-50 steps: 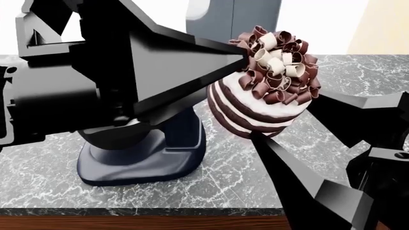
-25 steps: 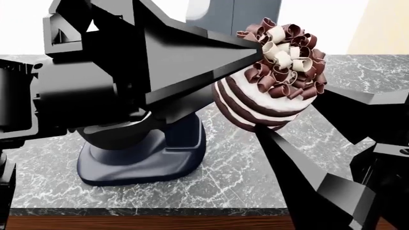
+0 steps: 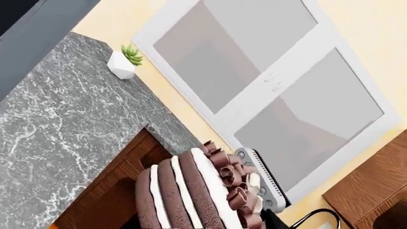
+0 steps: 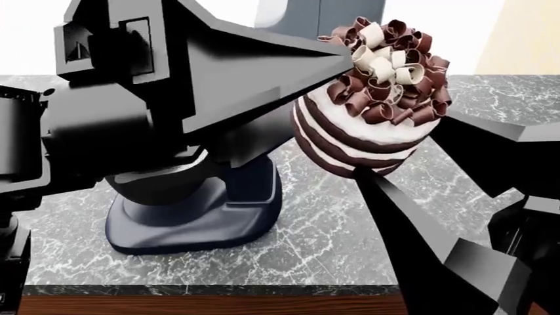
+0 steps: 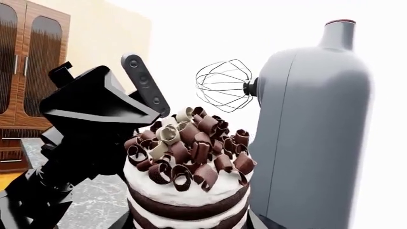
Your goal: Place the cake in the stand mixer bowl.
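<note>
The cake (image 4: 372,98), striped dark and white with chocolate curls on top, hangs tilted in the air above the grey marble counter (image 4: 332,236). My right gripper (image 4: 398,152) is shut on it, with one finger under its lower edge and one at its right side. My left gripper (image 4: 319,92) grips its left side, with one finger at the curls and one lower down. The stand mixer bowl (image 4: 157,187) sits on the navy mixer base (image 4: 201,223) and is mostly hidden under my left gripper. The cake also shows in the left wrist view (image 3: 190,195) and the right wrist view (image 5: 188,176).
The mixer's grey head (image 5: 311,133) and wire whisk (image 5: 222,86) stand close beside the cake. A small potted plant (image 3: 122,62) sits at a counter corner. The counter's front edge (image 4: 219,289) is near. A wooden cabinet (image 5: 25,71) stands beyond.
The cake has risen a little and shifted right, held between both grippers. My left gripper moved right and up with it.
</note>
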